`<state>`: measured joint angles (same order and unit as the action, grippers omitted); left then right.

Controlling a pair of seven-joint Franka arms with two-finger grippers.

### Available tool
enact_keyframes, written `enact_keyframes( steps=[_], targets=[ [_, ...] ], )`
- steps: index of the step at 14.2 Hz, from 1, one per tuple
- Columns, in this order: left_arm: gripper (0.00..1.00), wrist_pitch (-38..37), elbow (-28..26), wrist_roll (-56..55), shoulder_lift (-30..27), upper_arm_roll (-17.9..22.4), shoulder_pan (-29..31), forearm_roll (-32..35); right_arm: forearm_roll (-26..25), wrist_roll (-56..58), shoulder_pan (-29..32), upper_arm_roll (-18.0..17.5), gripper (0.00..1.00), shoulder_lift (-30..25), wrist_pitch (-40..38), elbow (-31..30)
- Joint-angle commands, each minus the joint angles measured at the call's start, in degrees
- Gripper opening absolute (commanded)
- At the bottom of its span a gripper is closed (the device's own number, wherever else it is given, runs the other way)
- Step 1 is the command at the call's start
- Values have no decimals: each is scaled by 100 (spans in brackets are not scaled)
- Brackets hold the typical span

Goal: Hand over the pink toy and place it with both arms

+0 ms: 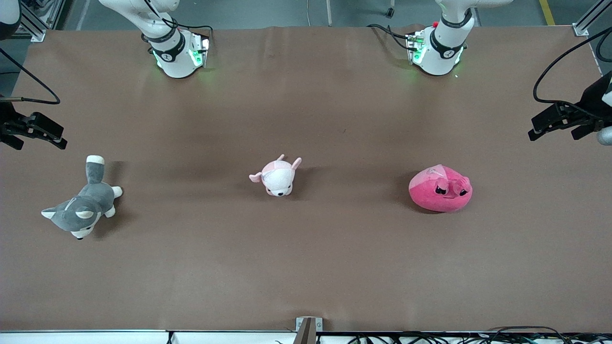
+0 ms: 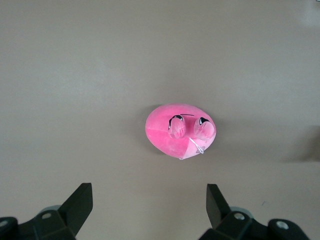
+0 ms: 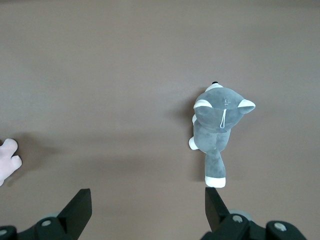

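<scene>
The pink toy, a round hot-pink plush with dark eyes on stalks, lies on the brown table toward the left arm's end. It also shows in the left wrist view. My left gripper hangs high above the table's edge at the left arm's end, open and empty, fingers wide apart. My right gripper hangs high above the table's edge at the right arm's end, open and empty.
A pale pink-and-white plush animal lies at the table's middle. A grey-and-white plush husky lies toward the right arm's end, also in the right wrist view. The brown table is bare elsewhere.
</scene>
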<state>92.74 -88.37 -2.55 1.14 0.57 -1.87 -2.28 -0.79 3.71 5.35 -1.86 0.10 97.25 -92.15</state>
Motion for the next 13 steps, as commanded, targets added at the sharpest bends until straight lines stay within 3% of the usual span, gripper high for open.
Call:
enact_keyframes(
  steps=[1,8,13],
  targets=[
    [100,16,-4,-18,-61,31,-42,17,88,-10,45,-8,100,-203,-90,-180],
    [100,25,48,-70,0,39,-7,-88,88,-11,45,-8,100,-194,-100,-172],
    [100,-29,-22,-132,596,39,-50,-80,79,-11,54,-8,100,-194,-74,-172]
  ],
)
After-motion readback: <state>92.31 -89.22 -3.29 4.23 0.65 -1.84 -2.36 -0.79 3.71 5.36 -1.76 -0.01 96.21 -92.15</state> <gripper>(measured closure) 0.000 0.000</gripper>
